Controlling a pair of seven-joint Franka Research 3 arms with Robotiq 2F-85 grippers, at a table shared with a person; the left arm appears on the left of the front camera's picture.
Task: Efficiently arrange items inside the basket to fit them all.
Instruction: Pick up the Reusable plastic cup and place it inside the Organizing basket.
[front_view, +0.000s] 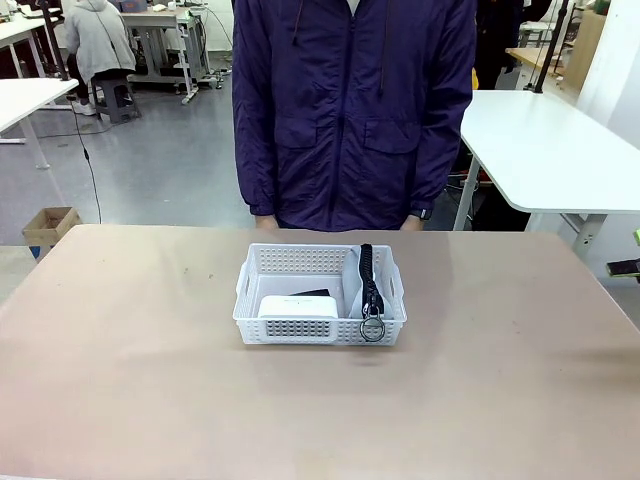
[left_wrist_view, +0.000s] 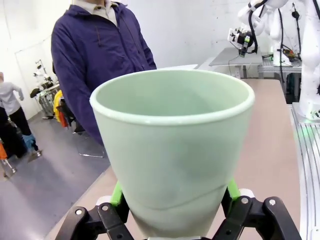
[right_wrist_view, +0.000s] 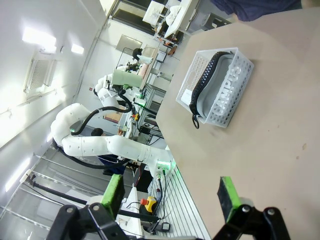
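Observation:
The white perforated basket (front_view: 300, 328) stands mid-table. In it the grey "CAMPUS" pouch (right_wrist_view: 222, 87) is set on edge along the right side, its black zipper (front_view: 369, 278) on top and its ring (front_view: 372, 328) hanging over the front rim. The white clock (front_view: 297, 306) lies at the front left, and the black stapler (front_view: 312, 293) is just behind it. My left gripper (left_wrist_view: 175, 202) is shut on the pale green cup (left_wrist_view: 172, 150), held upright with green pads (left_wrist_view: 117, 195) on both sides. My right gripper (right_wrist_view: 170, 197) is open with nothing in it, well away from the basket (right_wrist_view: 241, 89).
A person in a purple jacket (front_view: 350, 100) stands at the table's far edge, arms hanging down. The brown table (front_view: 150, 380) spreads wide around the basket. A white table (front_view: 560, 150) stands behind at the right.

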